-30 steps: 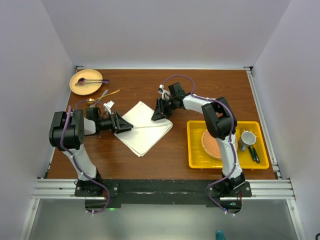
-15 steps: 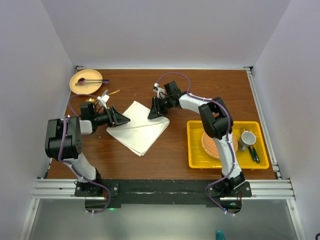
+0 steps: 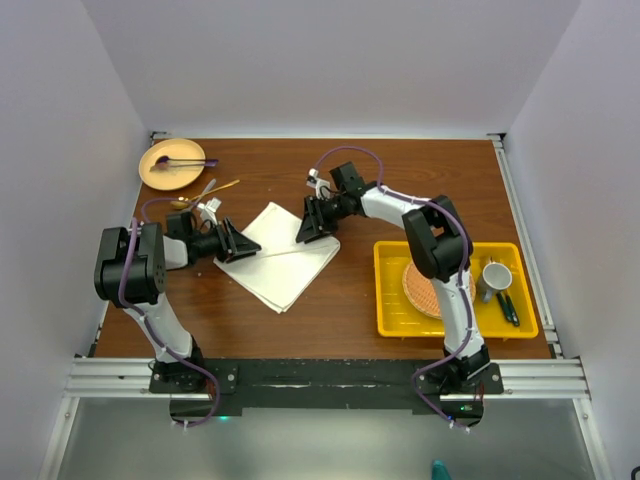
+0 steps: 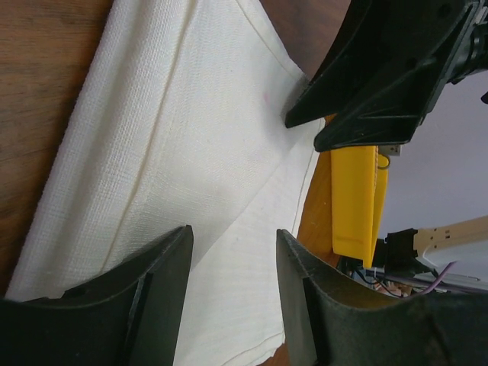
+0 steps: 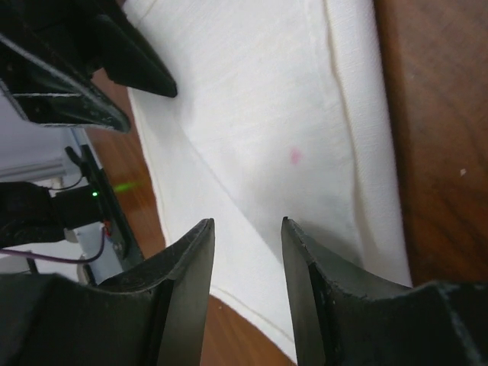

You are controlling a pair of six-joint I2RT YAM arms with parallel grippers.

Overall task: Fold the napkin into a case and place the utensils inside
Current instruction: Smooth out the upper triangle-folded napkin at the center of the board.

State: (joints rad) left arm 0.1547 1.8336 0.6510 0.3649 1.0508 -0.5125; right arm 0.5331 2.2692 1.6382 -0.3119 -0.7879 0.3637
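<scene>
The cream-white napkin [image 3: 287,260] lies folded flat on the table, a crease running across it. My left gripper [image 3: 240,247] hovers low over its left corner with jaws open, and the cloth [image 4: 191,137] shows between its fingers [image 4: 164,290]. The right gripper [image 3: 312,226] is at the napkin's upper right edge, also open over the cloth [image 5: 267,99], holding nothing. The two grippers face each other across the napkin. The gold utensils [image 3: 214,189] lie on the wood behind the left gripper. No finished case shows.
A tan plate [image 3: 160,170] with a purple utensil [image 3: 185,162] sits at the back left. At the right, a yellow tray [image 3: 455,325] holds a woven orange mat [image 3: 420,290], a cup [image 3: 495,275] and dark green-handled utensils [image 3: 508,308].
The right gripper's jaws have spread apart and it has shifted slightly left. The left gripper swung back and then forward again at the napkin's left corner. The napkin has settled flatter.
</scene>
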